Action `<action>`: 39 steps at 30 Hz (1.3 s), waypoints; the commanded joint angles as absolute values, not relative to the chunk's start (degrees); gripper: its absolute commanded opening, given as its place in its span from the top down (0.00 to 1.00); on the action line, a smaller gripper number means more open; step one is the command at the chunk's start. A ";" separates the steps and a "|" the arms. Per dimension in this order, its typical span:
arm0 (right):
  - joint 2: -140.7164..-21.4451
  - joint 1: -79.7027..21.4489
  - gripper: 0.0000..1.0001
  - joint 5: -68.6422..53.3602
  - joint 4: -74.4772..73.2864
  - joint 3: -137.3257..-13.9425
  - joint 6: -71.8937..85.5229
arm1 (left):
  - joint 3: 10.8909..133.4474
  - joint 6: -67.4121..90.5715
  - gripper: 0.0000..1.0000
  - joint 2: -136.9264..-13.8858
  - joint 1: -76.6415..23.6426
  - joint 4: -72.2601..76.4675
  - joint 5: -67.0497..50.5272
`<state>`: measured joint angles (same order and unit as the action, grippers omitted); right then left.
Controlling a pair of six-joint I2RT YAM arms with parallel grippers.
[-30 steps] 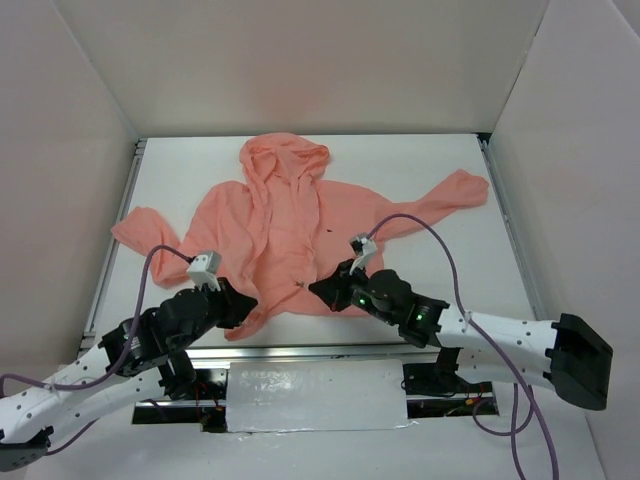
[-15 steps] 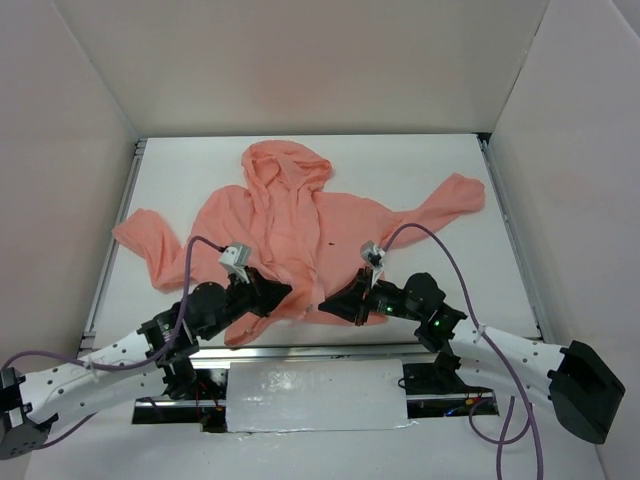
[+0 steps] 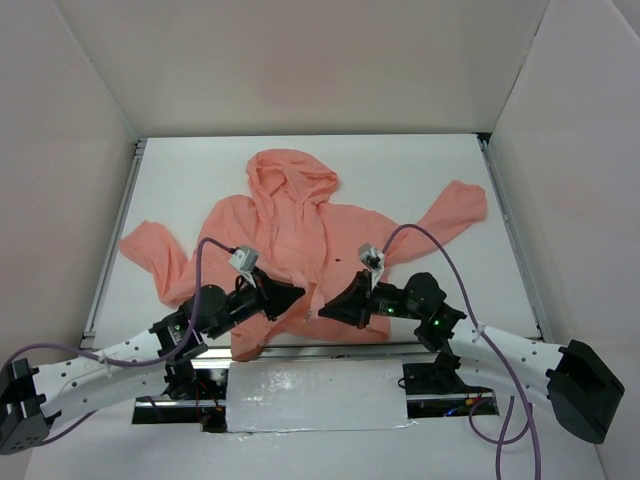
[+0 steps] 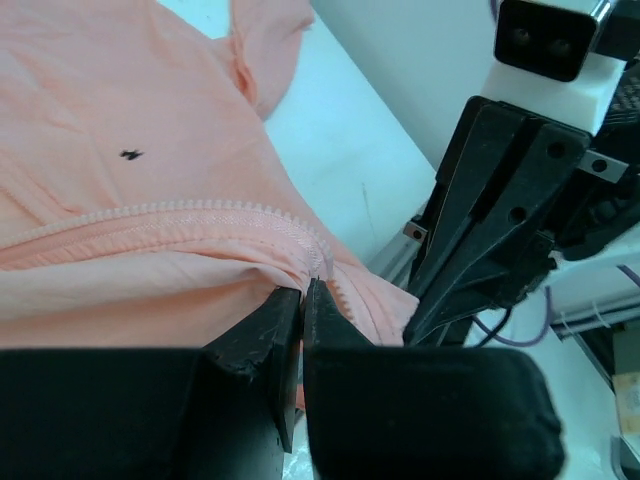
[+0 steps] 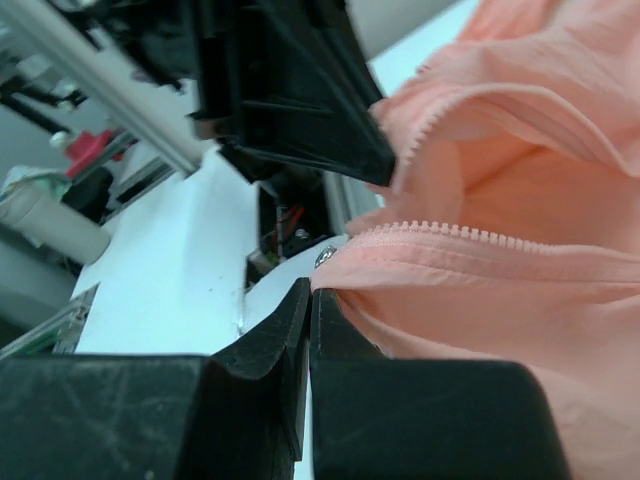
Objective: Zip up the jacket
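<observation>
The salmon-pink jacket [image 3: 290, 235] lies flat on the white table, hood at the far side, front open at the bottom. My left gripper [image 3: 298, 294] is shut on the left bottom front edge by the zipper teeth; in the left wrist view [image 4: 303, 288] the teeth [image 4: 180, 212] run left from its tips. My right gripper [image 3: 326, 311] is shut on the right bottom front edge; in the right wrist view [image 5: 309, 288] the zipper teeth [image 5: 470, 232] and a small metal zipper part [image 5: 326, 257] sit just above its tips. The two grippers are close together, tips facing. A tiny dark chest mark [image 3: 338, 263] shows.
The white table [image 3: 400, 170] is walled by pale panels on three sides. A metal rail [image 3: 330, 347] runs along the near edge. A purple cable [image 3: 445, 255] arcs over the right arm beside the right sleeve [image 3: 455, 205].
The left gripper has moved toward the right one at the jacket's bottom hem, and the left arm has swung right. The jacket has shifted slightly right and the bottom front edges are drawn together.
</observation>
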<state>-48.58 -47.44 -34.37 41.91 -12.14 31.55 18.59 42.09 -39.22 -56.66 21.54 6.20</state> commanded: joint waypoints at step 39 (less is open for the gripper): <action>-101.54 -36.99 1.00 -25.56 -12.92 -62.17 22.33 | 42.27 37.45 1.00 -51.05 -23.99 -11.24 2.65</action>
<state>-107.79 -33.63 -19.11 -8.71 -65.23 29.91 38.52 42.15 -50.28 -24.25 -13.89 11.11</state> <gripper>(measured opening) 0.009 0.149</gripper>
